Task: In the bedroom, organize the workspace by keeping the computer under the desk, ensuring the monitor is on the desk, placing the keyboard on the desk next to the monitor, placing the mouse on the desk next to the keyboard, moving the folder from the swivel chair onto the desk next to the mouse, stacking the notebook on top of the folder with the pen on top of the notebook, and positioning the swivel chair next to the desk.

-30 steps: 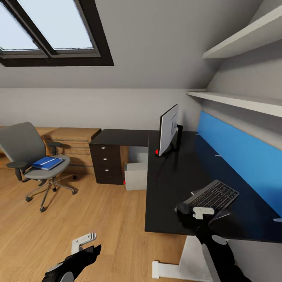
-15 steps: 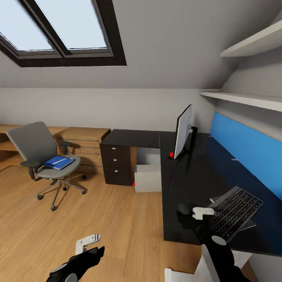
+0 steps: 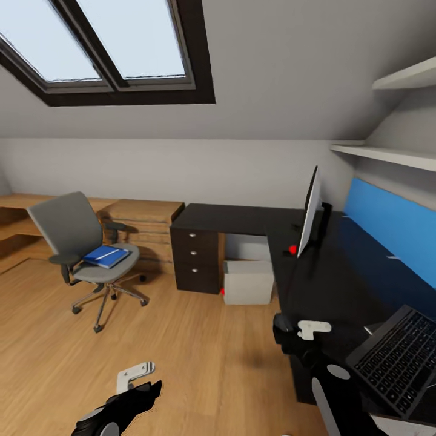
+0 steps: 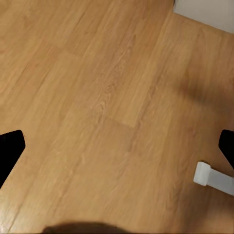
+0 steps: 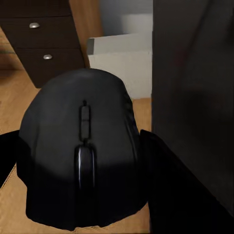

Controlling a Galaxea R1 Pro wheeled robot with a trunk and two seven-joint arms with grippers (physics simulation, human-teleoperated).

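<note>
Mouse (image 5: 80, 156): one, dark and oval, clamped between the fingers of the right gripper (image 3: 295, 332), carried at the near edge of the desk, not yet set down.
Right gripper: closed on the mouse, hovering by the desk corner, near the keyboard.
Left gripper (image 3: 134, 378): low over bare wood floor; in its wrist view the two black fingertips sit wide apart with nothing between them.
Keyboard (image 3: 396, 357): one, black keys, lying on the near end of the desk, well apart from the monitor, so I judge it needs moving closer.
Desk (image 3: 339, 284): one, glossy black, L-shaped, with a dark drawer unit (image 3: 197, 257) showing three silver knobs.
Computer (image 3: 247, 282): one, light grey box with a red dot, standing under the desk beside the drawer unit; that part looks done.
Monitor (image 3: 310, 212): one, upright on the desk, seen nearly edge-on, red dot at a lower corner; done too.
Swivel chair (image 3: 85, 254): one, grey, out on the floor well apart from the desk; not yet brought over.
Folder (image 3: 105, 255): one, bright blue, lying on the chair seat with a thin pale streak across it, too small to name.
Left to do, by my reading: place the mouse, tidy the keyboard, move the folder, stack notebook and pen, roll the chair in.
</note>
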